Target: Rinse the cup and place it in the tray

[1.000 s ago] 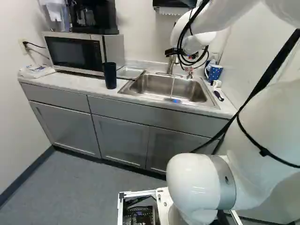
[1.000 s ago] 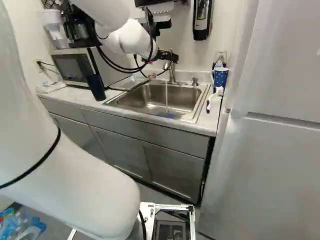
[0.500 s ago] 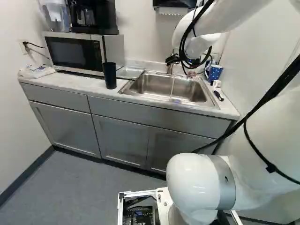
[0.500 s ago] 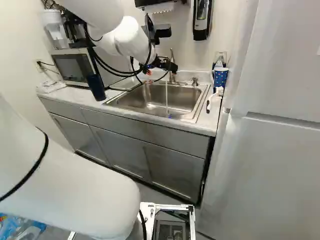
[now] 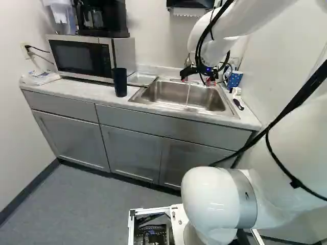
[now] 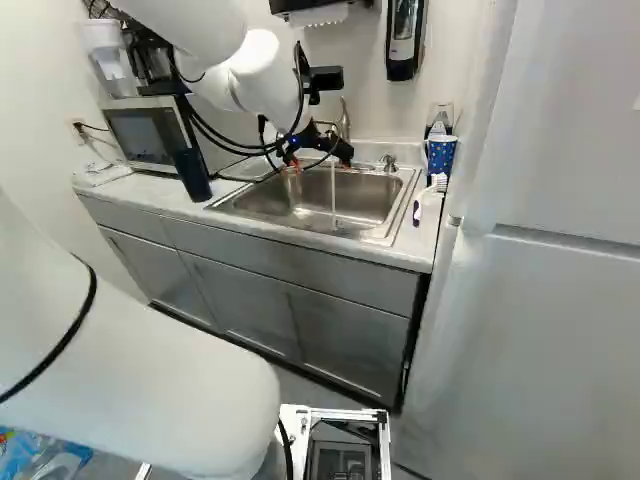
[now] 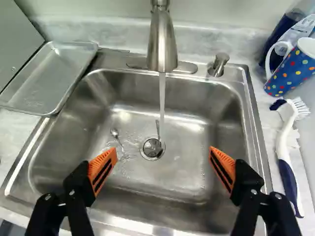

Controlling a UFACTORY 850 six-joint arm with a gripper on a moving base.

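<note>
counter: The pale counter (image 5: 76, 92) bears everything used here. A rigid cup set down hard on it could chip.
sink: The steel sink (image 7: 197, 172) is hard-walled, so a knock may mark or crack a ceramic cup. A spoon (image 7: 116, 134) lies in the basin near the drain.
tray: The shallow metal tray (image 7: 51, 73) sits beside the sink, on the side away from the mug. A wet base may slide on its smooth floor.
gripper: The gripper (image 7: 164, 150) has its fingers wide apart above the sink, nothing between them. Its ribbed orange pads (image 7: 102, 172) should help on glaze.
tumbler: A tall dark tumbler (image 5: 120, 82) stands upright near the tray. It could be the cup meant, though the mug seems likelier.
mug: The spotted blue mug (image 7: 294, 69) stands on the counter at the sink's other side, its handle towards the faucet (image 7: 162, 44). Probably ceramic: stiff, fairly heavy, breakable, slick once wet. Best gripped across opposite body walls, below the rim, with the handle kept out from under the pads.
brush: The scrub brush (image 7: 284, 132) lies close by the mug and could foul a low approach.
water: The running stream (image 7: 162, 101) would add weight as the mug fills.
</note>
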